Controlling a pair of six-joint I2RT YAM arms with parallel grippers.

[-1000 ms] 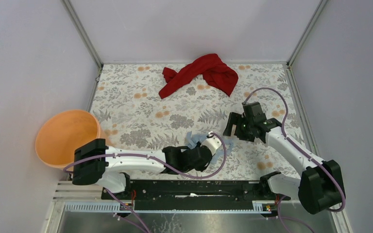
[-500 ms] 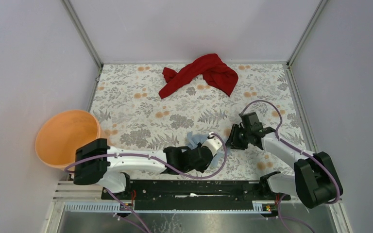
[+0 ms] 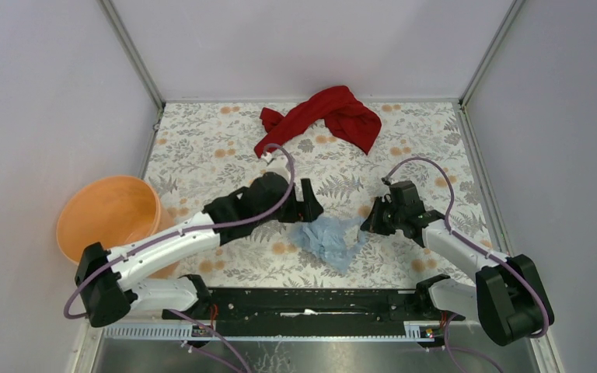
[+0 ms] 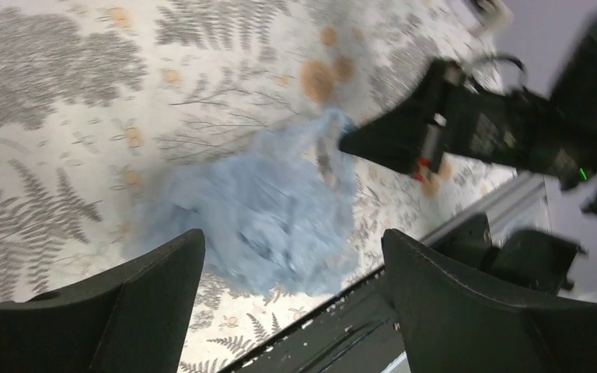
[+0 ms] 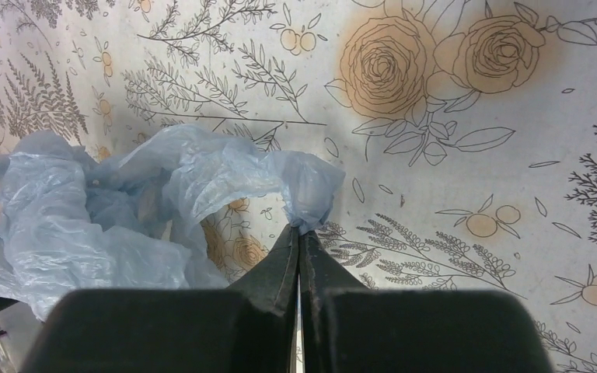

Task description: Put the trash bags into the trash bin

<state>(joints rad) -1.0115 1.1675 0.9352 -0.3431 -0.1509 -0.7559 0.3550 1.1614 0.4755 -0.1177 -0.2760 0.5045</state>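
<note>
Sees a floral-patterned table (image 3: pixel 202 148) with a round orange plastic bucket (image 3: pixel 107 220) at its left edge, well apart from the rest. Finds the thin, wrinkled pale blue plastic bag (image 3: pixel 328 239) crumpled near the near edge, outside the bucket. Shows the right gripper (image 5: pixel 299 233) pinching the bag's right tip and the left gripper (image 4: pixel 291 237) spread wide above its far-left side.

Pale grey walls (image 3: pixel 303 47), floral-patterned tabletop (image 3: pixel 202 144), metal corner posts (image 3: pixel 132 54), even light
</note>
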